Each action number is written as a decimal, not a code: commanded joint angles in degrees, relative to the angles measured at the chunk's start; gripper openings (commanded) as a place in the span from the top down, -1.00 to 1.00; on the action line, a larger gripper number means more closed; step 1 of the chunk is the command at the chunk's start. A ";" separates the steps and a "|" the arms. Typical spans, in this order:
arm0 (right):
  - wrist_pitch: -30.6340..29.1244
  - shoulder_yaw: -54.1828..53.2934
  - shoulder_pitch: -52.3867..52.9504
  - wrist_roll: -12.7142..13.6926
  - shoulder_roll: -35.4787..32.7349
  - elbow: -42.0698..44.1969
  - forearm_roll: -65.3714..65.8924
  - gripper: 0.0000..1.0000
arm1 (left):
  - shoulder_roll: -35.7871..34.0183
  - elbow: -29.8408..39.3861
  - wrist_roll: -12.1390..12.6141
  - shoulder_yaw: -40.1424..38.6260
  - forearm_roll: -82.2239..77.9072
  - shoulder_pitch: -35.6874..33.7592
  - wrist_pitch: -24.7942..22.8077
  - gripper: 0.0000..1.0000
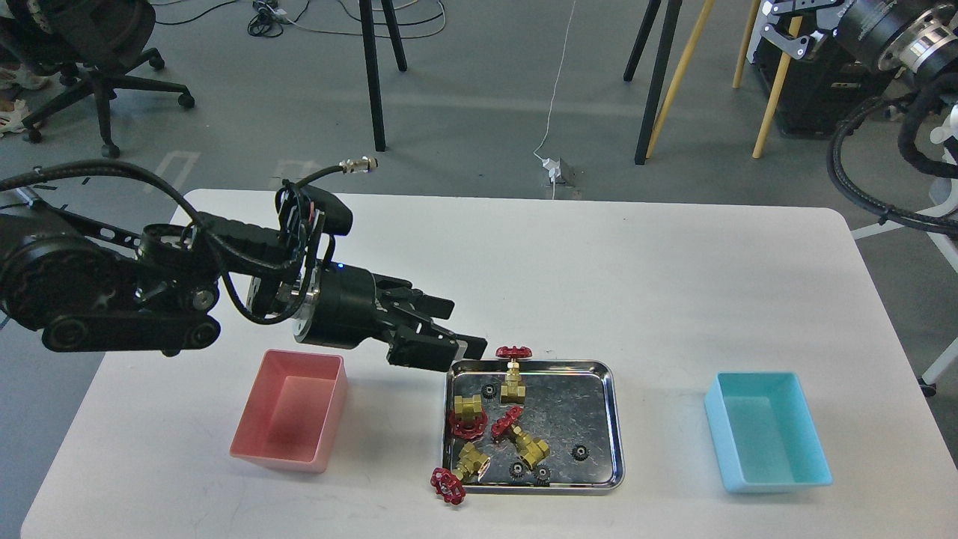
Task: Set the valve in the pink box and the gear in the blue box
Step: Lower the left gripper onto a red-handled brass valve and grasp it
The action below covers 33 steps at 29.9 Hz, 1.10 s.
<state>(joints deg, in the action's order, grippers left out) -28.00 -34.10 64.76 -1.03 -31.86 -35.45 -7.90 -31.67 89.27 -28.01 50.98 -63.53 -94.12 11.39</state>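
Four brass valves with red handwheels lie in the steel tray (616, 419): one upright (514, 380) at the back, one (468, 414) at the left, one (527, 442) in the middle, and one (465, 466) whose wheel hangs over the front-left rim. Several tiny black gears lie among them, such as one (578, 451) at the right and one (489, 390) at the back. The pink box (292, 412) stands left of the tray and the blue box (767, 430) right of it; both are empty. My left gripper (465, 329) is open and empty, well above the table, near the tray's back-left corner in the head view, pointing at the upright valve. My right gripper (793, 26) is high at the top right, partly cut off.
The left arm reaches over the table behind the pink box. The right arm's cables hang past the table's right edge. Tripod legs, wooden poles and an office chair stand on the floor beyond the table.
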 commanded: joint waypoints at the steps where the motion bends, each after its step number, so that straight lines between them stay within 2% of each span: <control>1: 0.00 0.09 -0.86 -0.02 0.31 0.03 0.08 -1.00 | 1.26 -0.50 0.01 5.09 -5.45 -2.12 3.82 -0.83; 6: 0.00 -0.52 -1.13 -0.02 0.75 0.03 0.08 -1.00 | 8.19 -5.23 0.01 8.95 -7.22 -0.89 3.73 -0.86; 13: 0.00 -0.53 -0.25 -0.02 0.14 -0.06 -0.01 -1.00 | 16.99 -15.96 0.01 9.13 -7.13 6.49 3.64 -0.86; 25: 0.00 -0.61 -1.13 -0.02 -0.92 0.21 -0.01 -1.00 | 20.07 -21.15 0.01 8.69 -7.05 11.59 3.64 -0.86; 33: 0.00 -0.61 -1.74 -0.11 -0.92 0.21 -0.09 -1.00 | 20.34 -22.38 0.01 6.94 -6.78 13.26 3.55 -0.75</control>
<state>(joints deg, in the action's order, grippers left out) -28.00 -34.72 63.22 -1.07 -32.79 -35.23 -7.97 -11.38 67.10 -27.99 58.82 -70.41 -81.47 15.02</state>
